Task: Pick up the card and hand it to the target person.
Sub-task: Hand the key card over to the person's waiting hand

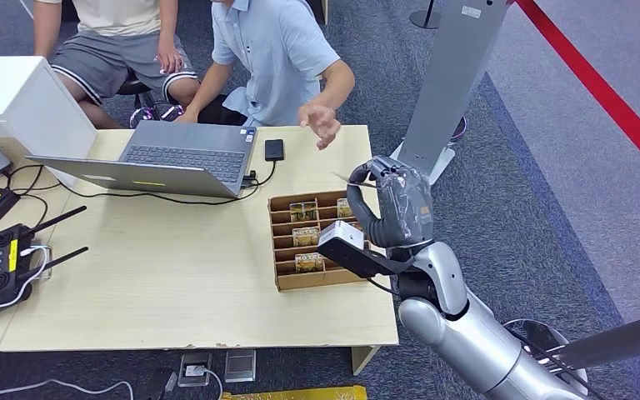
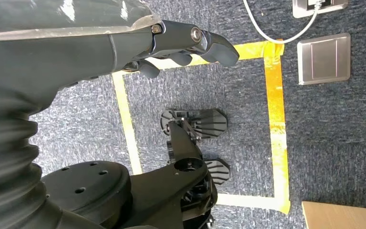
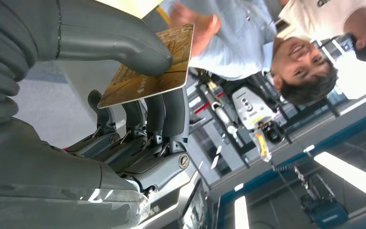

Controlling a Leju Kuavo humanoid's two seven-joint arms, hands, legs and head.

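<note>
Step in hand: handover. Right hand (image 1: 387, 204) raised above card box (image 1: 317, 279) on surface (image 1: 175, 292), thumb pressing card (image 3: 147, 67) against fingers (image 3: 164, 112). Person's hand (image 1: 321, 125) open just beyond box, near card. Better keep pinch firm, move card slowly toward that palm, release only when taken. Card: thin, flat, brownish-gold print, held tilted. Left hand (image 2: 171, 45) hangs over floor, fingers half curled, holding nothing.
</note>
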